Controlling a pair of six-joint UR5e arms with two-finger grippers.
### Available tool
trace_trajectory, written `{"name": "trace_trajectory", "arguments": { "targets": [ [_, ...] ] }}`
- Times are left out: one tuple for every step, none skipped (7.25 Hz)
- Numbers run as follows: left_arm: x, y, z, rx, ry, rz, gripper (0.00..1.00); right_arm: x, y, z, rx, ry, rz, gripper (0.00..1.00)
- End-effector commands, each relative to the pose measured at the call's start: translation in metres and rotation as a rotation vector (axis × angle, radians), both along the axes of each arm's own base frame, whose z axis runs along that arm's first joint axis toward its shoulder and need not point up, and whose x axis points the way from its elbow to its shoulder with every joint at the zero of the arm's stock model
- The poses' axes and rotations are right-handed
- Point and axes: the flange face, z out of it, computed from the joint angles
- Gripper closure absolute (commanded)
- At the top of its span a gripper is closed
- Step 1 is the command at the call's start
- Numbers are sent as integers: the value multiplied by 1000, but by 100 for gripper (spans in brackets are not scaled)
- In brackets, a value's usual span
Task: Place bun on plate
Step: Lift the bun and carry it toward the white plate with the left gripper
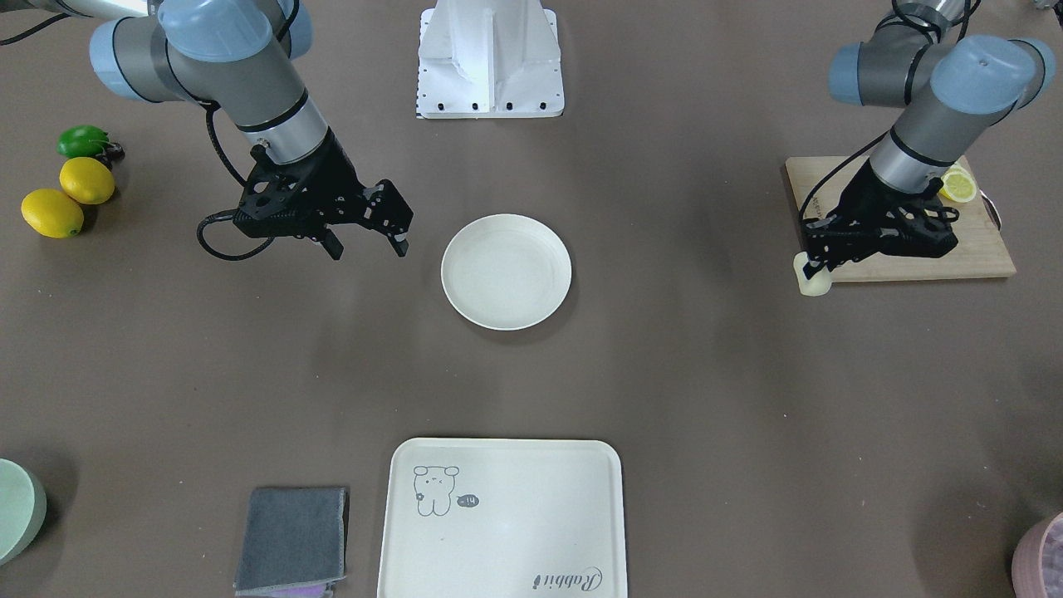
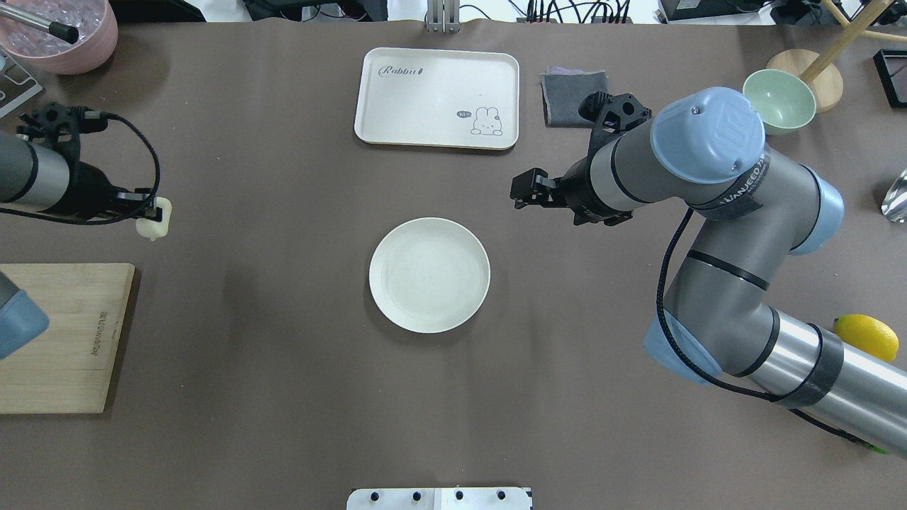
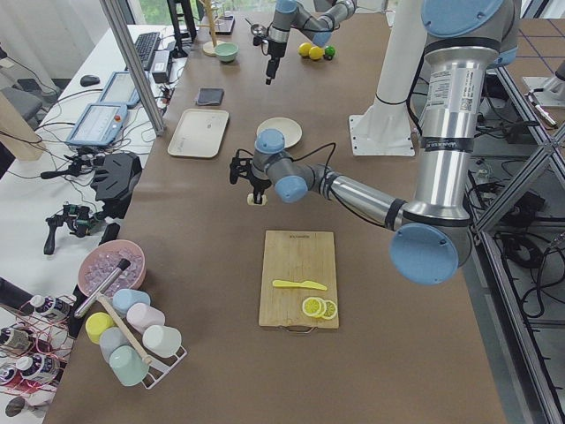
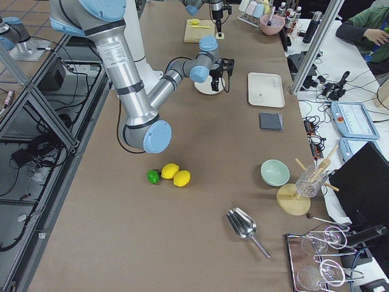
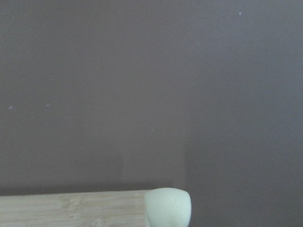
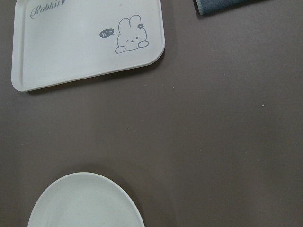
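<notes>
Cream-white, smooth, rounded steamed bun [image 1: 814, 284] is pinched in L gripper [image 1: 812, 267], just off the pale wooden cutting board [image 1: 984, 259] corner, well apart from the round off-white shallow plate [image 1: 507, 272]. R gripper [image 1: 367, 242] hangs spread and empty near the plate. Step looks like carry; next move needs travel to plate centre, then lower and let go.

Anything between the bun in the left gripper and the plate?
Nothing. In the overhead view, the stretch of table from the bun, held by the left gripper, to the plate is bare brown cover.
</notes>
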Motion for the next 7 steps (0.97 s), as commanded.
{"name": "trace_trajectory", "arguments": {
  "targets": [
    [61, -22, -86, -47, -45, -48, 76, 1, 0, 4, -5, 5, 2, 0],
    [107, -10, -129, -66, -40, -77, 76, 1, 0, 4, -4, 5, 3, 0],
    [152, 14, -160, -101, -38, -78, 76, 1, -1, 5, -2, 8, 8, 0],
    [184, 33, -187, -107, -31, -91, 75, 2, -1, 6, -3, 10, 8, 0],
    [215, 60, -201, -123, -15, -95, 72, 7, -4, 12, -10, 15, 7, 0],
    [236, 77, -222, -124, 11, -106, 72, 20, -11, 26, 0, 34, -5, 0],
    [262, 90, -232, -144, 17, -116, 72, 49, -25, 51, 42, 71, -56, 0]
  ]
}}
